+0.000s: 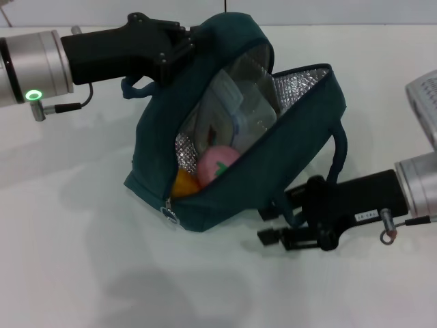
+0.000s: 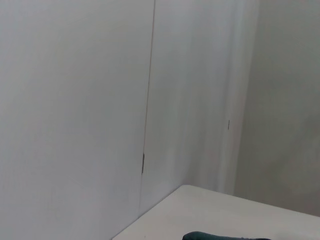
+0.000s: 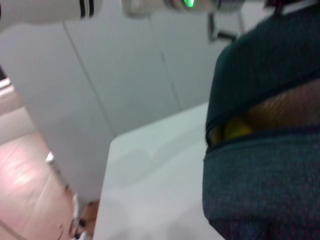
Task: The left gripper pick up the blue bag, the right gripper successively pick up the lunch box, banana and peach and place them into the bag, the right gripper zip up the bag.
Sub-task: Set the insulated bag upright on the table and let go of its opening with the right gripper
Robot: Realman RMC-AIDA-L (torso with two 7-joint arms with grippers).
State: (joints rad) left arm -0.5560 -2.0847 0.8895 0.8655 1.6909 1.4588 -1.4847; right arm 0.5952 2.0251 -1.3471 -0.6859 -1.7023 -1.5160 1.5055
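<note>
The blue bag (image 1: 273, 171) stands tilted on the table with its mouth open and the silver lining showing. My left gripper (image 1: 179, 51) is shut on the bag's upper rim, and one handle loops below it. Inside the bag sit the clear lunch box (image 1: 239, 113), the pink peach (image 1: 217, 162) and, lowest, a bit of the banana (image 1: 184, 183). The zipper pull (image 1: 168, 209) rests at the low end of the opening. My right gripper (image 1: 272, 225) stands open at the bag's lower right edge, beside the other handle. The right wrist view shows the blue bag (image 3: 260, 190) close up, with the banana (image 3: 235, 130) in the gap.
White table (image 1: 102, 273) lies all around the bag. A grey ridged object (image 1: 425, 102) shows at the right edge. The left wrist view shows a white wall, the table's corner (image 2: 200, 210) and a sliver of the blue bag (image 2: 225, 236).
</note>
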